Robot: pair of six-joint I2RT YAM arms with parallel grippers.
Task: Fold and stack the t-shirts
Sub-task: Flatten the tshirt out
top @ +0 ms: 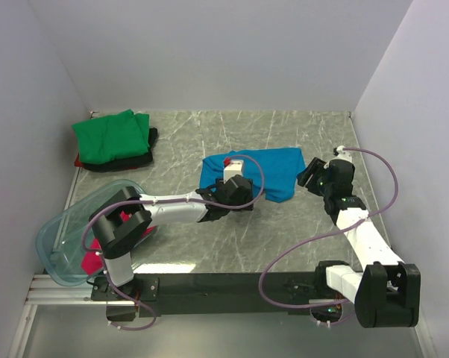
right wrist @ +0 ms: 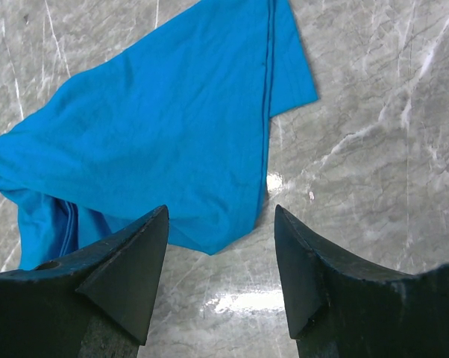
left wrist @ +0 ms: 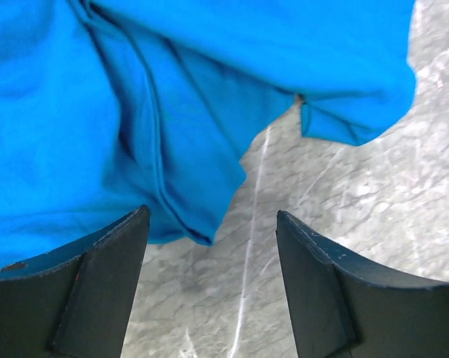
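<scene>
Folding the bright blue t-shirt, apparently, with stacking yet to come: lying rumpled and partly doubled over in the middle of the marble tabletop, between the two arms. Hovering over its near-left hem with the left gripper, jaws standing wide apart and gripping nothing, one finger over cloth and the other over bare stone. Hanging just off the shirt's right-hand corner with the right gripper, likewise gaping wide and holding nothing, with a seamed edge and a pointed corner showing just ahead of its fingertips. Probably calling next for dropping each set of jaws onto a loose edge, pinching a single layer, and carrying it across to square up the fold. Risking a bunched grab on the left, given several layers overlapping along a seam there. Having plenty of open tabletop nearer the bases and beyond the shirt toward the back wall for spreading it. Working well apart from the far-left corner, with the green t-shirt sitting folded atop the black t-shirt, and from the clear plastic bin at the near left, with magenta cloth showing inside beneath the left arm.
</scene>
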